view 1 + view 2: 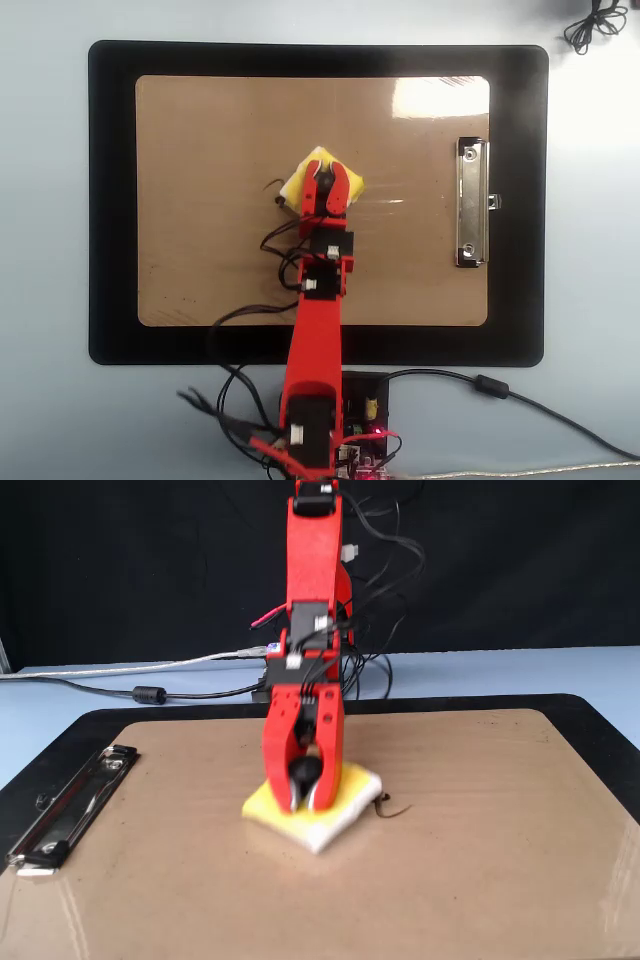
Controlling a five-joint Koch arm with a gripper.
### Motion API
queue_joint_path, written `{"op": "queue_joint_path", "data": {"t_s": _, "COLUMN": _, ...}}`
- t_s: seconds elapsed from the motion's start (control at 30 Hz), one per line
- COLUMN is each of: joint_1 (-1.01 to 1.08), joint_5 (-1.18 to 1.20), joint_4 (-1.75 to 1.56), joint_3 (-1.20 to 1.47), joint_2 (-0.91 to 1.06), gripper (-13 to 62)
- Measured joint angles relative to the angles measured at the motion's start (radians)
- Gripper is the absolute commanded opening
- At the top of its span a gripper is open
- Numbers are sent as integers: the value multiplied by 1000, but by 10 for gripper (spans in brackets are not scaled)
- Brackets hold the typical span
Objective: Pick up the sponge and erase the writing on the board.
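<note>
Mid-frame on the board (210, 130), the gripper (303, 802), clamped on the sponge (345, 810), covers most writing (393, 809); one stroke remains.

Gripper (303, 802) clamps sponge (312, 814) flat on board (480, 860), covering most writing (388, 808)

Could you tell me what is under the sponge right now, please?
The sponge lies flat on the board, held by the gripper. Only a short tail of the writing shows beside it; whether more writing remains beneath cannot be seen.
</note>
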Motion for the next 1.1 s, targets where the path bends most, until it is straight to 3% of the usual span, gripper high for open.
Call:
{"op": "queue_joint_path", "data": {"t_s": 0.07, "joint_1": -44, "joint_5": -41, "joint_4": 9, "joint_3": 222, "joint_2": 206, "gripper": -81}}
{"op": "queue_joint_path", "data": {"t_s": 0.17, "joint_1": -84, "joint_5": -84, "joint_4": 55, "joint_3": 239, "joint_2": 299, "gripper": -81}}
{"op": "queue_joint_path", "data": {"t_s": 0.27, "joint_1": -104, "joint_5": -95, "joint_4": 126, "joint_3": 129, "joint_2": 225, "gripper": -81}}
{"op": "queue_joint_path", "data": {"t_s": 0.4, "joint_1": -120, "joint_5": -103, "joint_4": 123, "joint_3": -144, "joint_2": -21, "gripper": -81}}
{"op": "queue_joint_path", "data": {"t_s": 0.5, "joint_1": -153, "joint_5": -107, "joint_4": 123, "joint_3": -190, "joint_2": -78, "gripper": -81}}
{"op": "queue_joint_path", "data": {"t_s": 0.57, "joint_1": -160, "joint_5": -110, "joint_4": 115, "joint_3": -120, "joint_2": -25, "gripper": -81}}
{"op": "queue_joint_path", "data": {"t_s": 0.73, "joint_1": -166, "joint_5": -112, "joint_4": 117, "joint_3": 270, "joint_2": 324, "gripper": -81}}
{"op": "queue_joint_path", "data": {"t_s": 0.8, "joint_1": -169, "joint_5": -115, "joint_4": 121, "joint_3": 291, "joint_2": 356, "gripper": -81}}
{"op": "queue_joint_path", "data": {"t_s": 0.9, "joint_1": -169, "joint_5": -115, "joint_4": 143, "joint_3": 172, "joint_2": 261, "gripper": -81}}
{"op": "queue_joint_path", "data": {"t_s": 1.0, "joint_1": -173, "joint_5": -115, "joint_4": 120, "joint_3": -170, "joint_2": -28, "gripper": -81}}
{"op": "queue_joint_path", "data": {"t_s": 1.1, "joint_1": -178, "joint_5": -115, "joint_4": 120, "joint_3": -324, "joint_2": -173, "gripper": -81}}
